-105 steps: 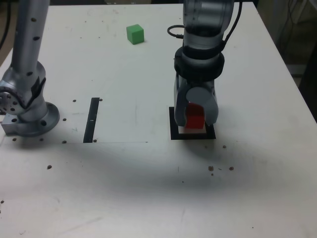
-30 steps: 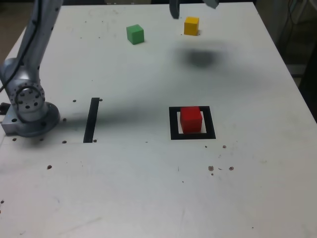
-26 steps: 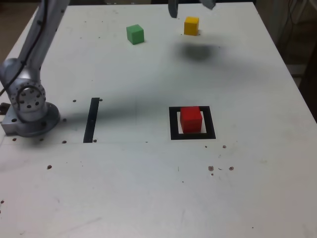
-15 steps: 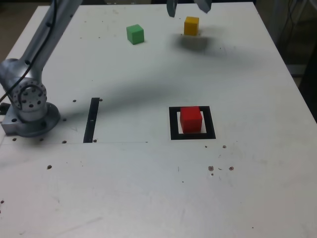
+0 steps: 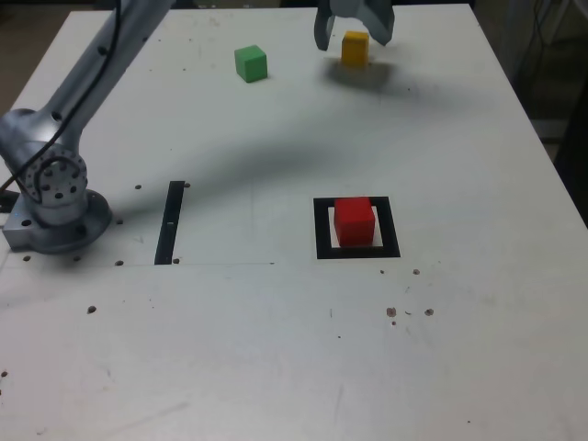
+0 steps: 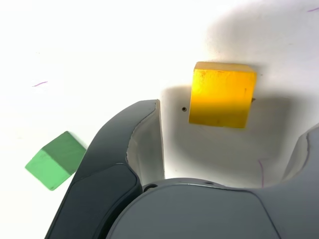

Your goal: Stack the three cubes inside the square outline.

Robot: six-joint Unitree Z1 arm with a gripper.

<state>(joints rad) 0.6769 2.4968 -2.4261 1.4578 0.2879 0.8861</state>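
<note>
Overexposed wrist view, soft shadows

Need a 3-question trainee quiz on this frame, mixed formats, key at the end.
1. True or false: the red cube sits inside the square outline.
2. Which cube lies between the open end effector jaws? A) green cube B) yellow cube C) red cube
3. Fill in: in the exterior view, the narrow black strip lies to the outline's ____.

Key: 1 true; 2 B; 3 left.
</note>
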